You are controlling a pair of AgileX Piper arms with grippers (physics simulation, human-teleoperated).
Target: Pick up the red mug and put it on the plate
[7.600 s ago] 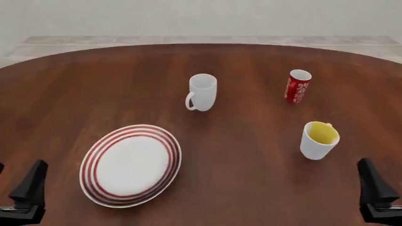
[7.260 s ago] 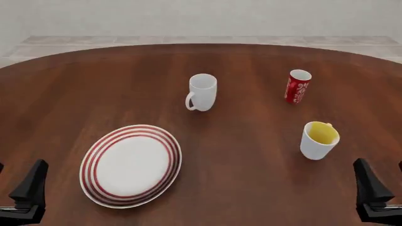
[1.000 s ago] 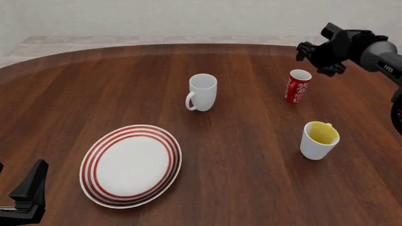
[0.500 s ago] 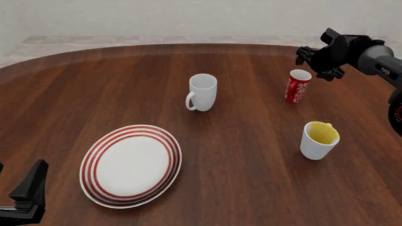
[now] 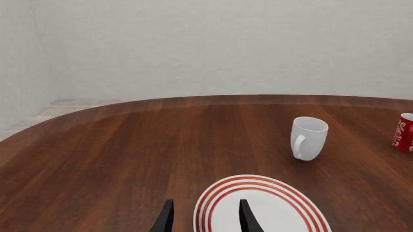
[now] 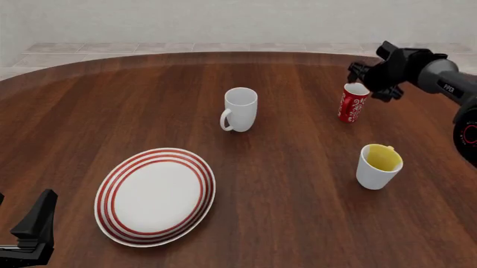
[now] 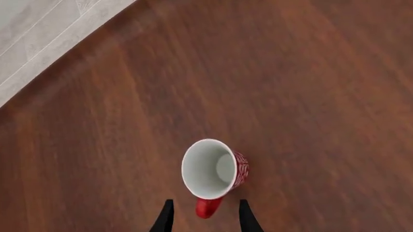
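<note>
The red mug stands upright at the far right of the table, red with white lettering and a white inside. My right gripper hovers just above and behind its rim, pointing down, open and holding nothing. The right wrist view looks straight down into the red mug, with the open right gripper over the mug's edge. The plate, white with red rings, lies at the near left. My left gripper rests at the near left corner; in its wrist view the left gripper is open before the plate.
A plain white handled mug stands mid-table, between the plate and the red mug. A white mug with a yellow inside stands nearer, in front of the red mug. The round table's far edge meets a pale floor.
My right gripper has dropped and come slightly left, from higher behind the red mug to just over its rim. The mugs, the plate and the left arm have not moved.
</note>
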